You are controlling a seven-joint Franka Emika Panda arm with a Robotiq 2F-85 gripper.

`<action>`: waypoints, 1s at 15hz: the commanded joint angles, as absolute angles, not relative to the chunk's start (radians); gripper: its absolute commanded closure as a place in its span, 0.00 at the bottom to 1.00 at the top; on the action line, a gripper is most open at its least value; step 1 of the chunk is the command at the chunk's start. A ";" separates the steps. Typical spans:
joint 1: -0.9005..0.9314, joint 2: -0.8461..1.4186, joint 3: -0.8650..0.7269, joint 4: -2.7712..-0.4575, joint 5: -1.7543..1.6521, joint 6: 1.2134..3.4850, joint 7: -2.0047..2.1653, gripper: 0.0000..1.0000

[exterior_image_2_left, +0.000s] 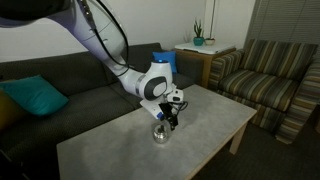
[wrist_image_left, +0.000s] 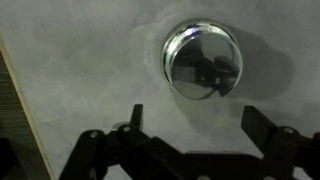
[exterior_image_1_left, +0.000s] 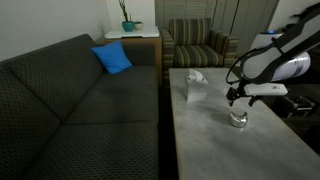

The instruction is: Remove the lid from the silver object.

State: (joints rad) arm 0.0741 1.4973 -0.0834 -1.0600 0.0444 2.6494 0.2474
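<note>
The silver object [exterior_image_1_left: 238, 119] is a small shiny round pot on the grey table, seen in both exterior views [exterior_image_2_left: 160, 133]. Its domed lid [wrist_image_left: 203, 61] sits on top and fills the upper middle of the wrist view, mirroring the gripper. My gripper [exterior_image_1_left: 238, 102] hangs just above the pot in both exterior views [exterior_image_2_left: 163, 119]. In the wrist view the gripper [wrist_image_left: 195, 118] is open, its two dark fingers wide apart and empty, with the lid beyond them and not between the tips.
A pale tissue box [exterior_image_1_left: 194, 87] stands on the grey table [exterior_image_1_left: 215, 140] behind the pot. A dark sofa [exterior_image_1_left: 70, 100] with a blue cushion [exterior_image_1_left: 112, 58] runs along one table edge. A striped armchair [exterior_image_2_left: 268, 75] stands past the far end.
</note>
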 commanded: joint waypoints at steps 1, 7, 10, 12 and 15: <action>0.058 1.498 -0.060 -1.089 0.048 2.692 0.232 0.00; 0.009 1.498 0.003 -1.109 0.071 2.677 0.190 0.00; -0.001 1.498 0.018 -1.113 0.077 2.674 0.183 0.00; 0.000 1.498 0.020 -1.113 0.076 2.670 0.181 0.00; 0.004 1.498 0.016 -1.112 0.075 2.660 0.188 0.00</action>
State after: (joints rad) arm 0.0180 1.4984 0.0014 -1.1043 0.0563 2.6638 0.2231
